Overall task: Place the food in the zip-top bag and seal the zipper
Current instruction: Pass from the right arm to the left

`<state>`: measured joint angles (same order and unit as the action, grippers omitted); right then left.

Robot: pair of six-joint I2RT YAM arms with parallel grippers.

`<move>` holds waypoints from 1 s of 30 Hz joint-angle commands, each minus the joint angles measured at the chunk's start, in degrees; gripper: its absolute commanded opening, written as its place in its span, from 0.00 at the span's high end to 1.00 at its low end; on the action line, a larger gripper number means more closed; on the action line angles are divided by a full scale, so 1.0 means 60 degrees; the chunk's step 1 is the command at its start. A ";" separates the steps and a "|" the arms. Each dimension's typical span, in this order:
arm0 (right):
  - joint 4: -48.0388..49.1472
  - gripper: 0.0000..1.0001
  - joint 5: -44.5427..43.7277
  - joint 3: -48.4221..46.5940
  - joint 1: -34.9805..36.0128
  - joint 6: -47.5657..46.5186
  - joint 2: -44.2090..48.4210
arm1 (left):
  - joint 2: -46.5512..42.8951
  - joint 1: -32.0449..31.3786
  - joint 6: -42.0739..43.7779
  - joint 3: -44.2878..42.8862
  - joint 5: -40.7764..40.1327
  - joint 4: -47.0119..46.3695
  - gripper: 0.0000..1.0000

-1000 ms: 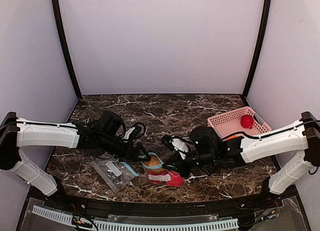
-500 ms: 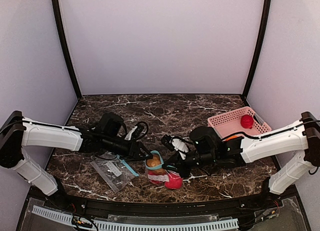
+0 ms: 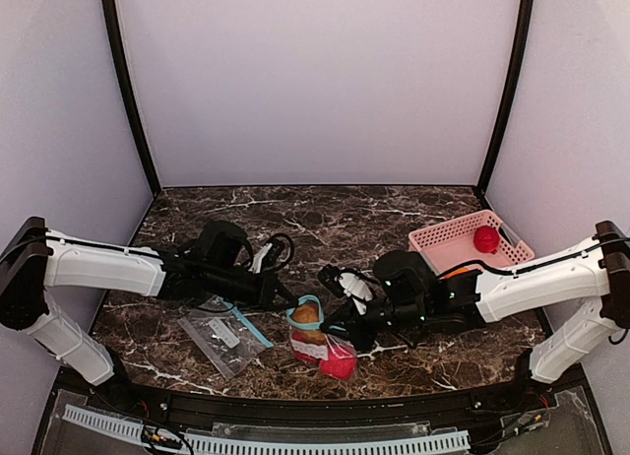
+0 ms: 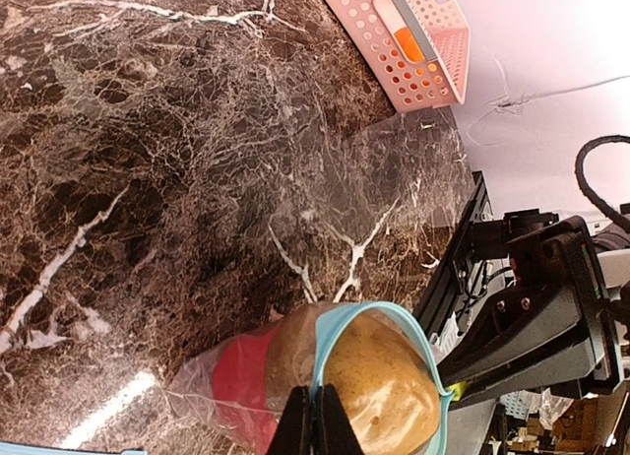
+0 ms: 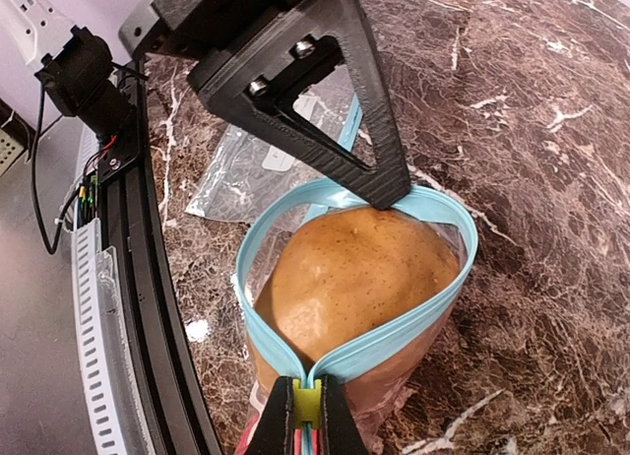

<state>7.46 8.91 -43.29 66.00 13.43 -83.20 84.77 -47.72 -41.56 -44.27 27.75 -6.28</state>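
Right wrist view: clamped tight on the zipper (image 5: 242, 278) from opposite sides with left gripper (image 5: 389, 191) and right gripper (image 5: 307, 408), spreading the zip-top bag (image 3: 317, 345) at mid-table around brown food (image 5: 345, 278). Looks like the loading step, with a red piece (image 3: 484, 239) left in the basket (image 3: 448, 240). Next calls for seating the brown piece deeper.

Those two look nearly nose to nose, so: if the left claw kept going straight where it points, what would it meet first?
The left claw is pinched on the teal zipper; right beyond it, likely first, comes the brown-tan piece bulging from the opening. Depth is hard to judge.
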 commanded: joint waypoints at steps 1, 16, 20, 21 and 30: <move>-0.0259 1.00 -0.1213 -0.0251 -0.0018 0.0615 0.0119 | -0.0116 -0.0697 0.0675 -0.0217 0.0034 0.1109 0.99; -0.0919 1.00 -0.2082 -0.0241 0.0246 0.1212 0.0527 | -0.2053 -0.0995 0.1432 -0.0395 -0.3180 0.2924 0.99; -0.0352 1.00 -0.1549 -0.0099 0.0319 0.0911 0.0518 | -0.2147 -0.1017 0.1715 -0.0427 -0.2745 0.3066 0.99; -0.0147 1.00 -0.1234 -0.0059 0.0327 0.0836 0.0490 | -0.2139 -0.1020 0.1753 -0.0410 -0.2586 0.2984 0.99; 0.0203 1.00 -0.0672 -0.0504 0.0407 0.0815 -0.0346 | -0.1880 -0.1163 0.1749 -0.0208 -0.1615 0.2375 0.99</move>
<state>6.22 4.08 -44.16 67.90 18.28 -83.07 73.97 -53.91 -32.12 -46.26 14.63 9.34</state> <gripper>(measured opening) 0.039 0.009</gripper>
